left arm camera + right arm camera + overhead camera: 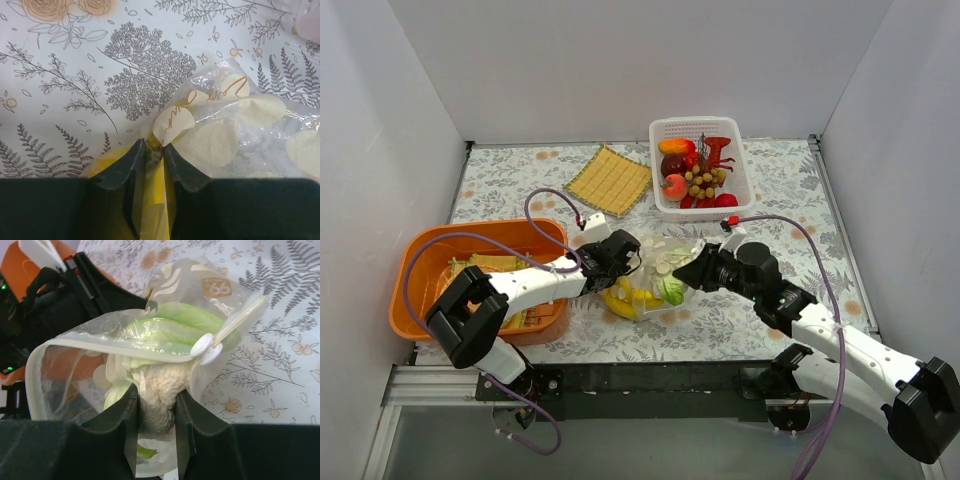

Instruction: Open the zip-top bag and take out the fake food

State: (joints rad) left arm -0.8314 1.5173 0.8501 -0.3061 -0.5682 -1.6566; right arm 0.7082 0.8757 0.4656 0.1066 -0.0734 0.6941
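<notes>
You're mid-extraction. The zip-top bag (660, 270) lies at the centre of the desk (520, 185), mouth gaping. Your left fingers (125, 170) pinch its plastic edge at 9 o'clock; your right fingers (120, 430), at 3 o'clock, clamp the leafy vegetable (159, 390) by its white stalk. Next, I'd judge, draw right toward 3 o'clock — left anchoring the bag.

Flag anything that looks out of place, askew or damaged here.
Nothing spilled or damaged. The zip-top bag gapes, crumpled between the left gripper pinching its edge and the right gripper clamped on the leafy vegetable. The woven mat lies skewed to the table edges.
</notes>
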